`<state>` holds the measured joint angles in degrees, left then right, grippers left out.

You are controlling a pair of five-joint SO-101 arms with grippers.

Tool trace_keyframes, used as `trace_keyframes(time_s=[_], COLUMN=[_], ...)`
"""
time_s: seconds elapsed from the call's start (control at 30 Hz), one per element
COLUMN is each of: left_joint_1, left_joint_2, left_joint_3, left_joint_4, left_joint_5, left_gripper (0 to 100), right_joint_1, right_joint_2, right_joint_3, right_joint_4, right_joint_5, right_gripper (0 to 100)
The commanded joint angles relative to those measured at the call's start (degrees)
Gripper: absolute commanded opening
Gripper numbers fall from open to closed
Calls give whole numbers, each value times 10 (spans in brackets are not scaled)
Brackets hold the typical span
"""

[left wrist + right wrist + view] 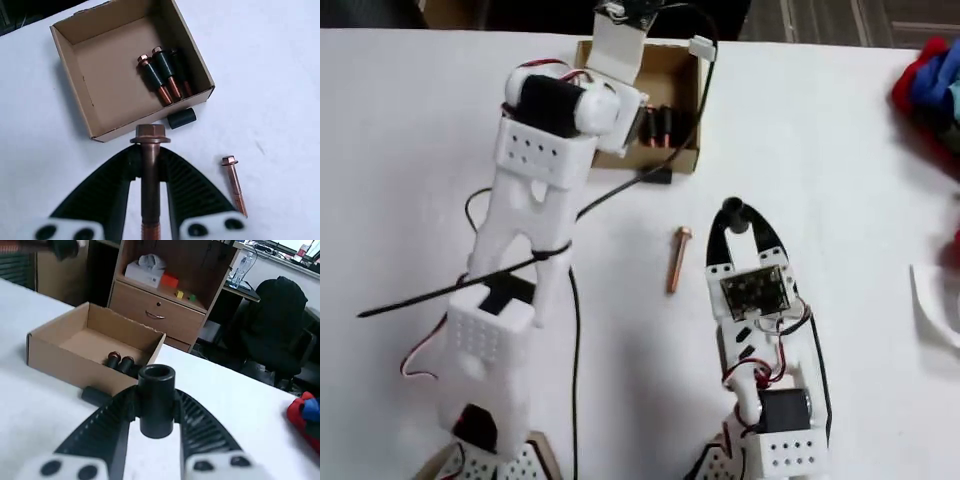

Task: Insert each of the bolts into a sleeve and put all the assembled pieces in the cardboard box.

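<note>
My left gripper is shut on a copper bolt, head forward, just short of the cardboard box. Three assembled pieces lie against one wall inside the box. A loose black sleeve lies on the table just outside that box, and a loose bolt lies nearer the arms. My right gripper is shut on an upright black sleeve. From above, that right gripper sits right of the loose bolt, below the box.
The left arm hangs over the box's left side, with a black cable trailing across the table. A red and blue cloth and a white object lie at the right edge.
</note>
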<state>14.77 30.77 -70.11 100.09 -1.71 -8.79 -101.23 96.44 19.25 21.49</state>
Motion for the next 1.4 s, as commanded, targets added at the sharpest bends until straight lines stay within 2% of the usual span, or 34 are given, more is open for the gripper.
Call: trace_keyframes(time_s=[0.0, 0.2, 0.27, 0.33, 0.43, 0.53, 0.77, 0.97, 1.03, 1.17, 1.37], left_joint_1=[2, 3, 1, 1, 1, 16, 87, 109, 114, 114, 118], left_joint_2=[-4, -4, -3, 2, 4, 7, 5, 10, 11, 11, 9], left_joint_3=[-21, -21, -21, -27, -27, -27, -50, -167, -196, -225, -255], left_joint_4=[-7, 14, -15, -55, -142, -187, -193, -161, -108, 11, 18], left_joint_5=[1, 2, 4, 29, 129, 195, 175, 178, 188, 257, 264], left_gripper=[25, 25, 25, 25, 25, 25, 24, 24, 24, 24, 24], right_joint_1=[-7, -13, -21, -25, -29, -26, -2, -6, -7, -7, -7], right_joint_2=[-15, -15, -14, -10, -6, 38, 242, 407, 453, 533, 632], right_joint_3=[5, 5, 5, 5, 5, 7, 9, 1, -2, -8, -70], right_joint_4=[-10, -12, -36, -91, -187, -258, -431, -587, -640, -703, -725], right_joint_5=[-2, -18, -24, -66, -134, -139, -138, -138, -138, -138, -142], right_gripper=[22, 22, 22, 22, 22, 22, 22, 22, 22, 22, 22])
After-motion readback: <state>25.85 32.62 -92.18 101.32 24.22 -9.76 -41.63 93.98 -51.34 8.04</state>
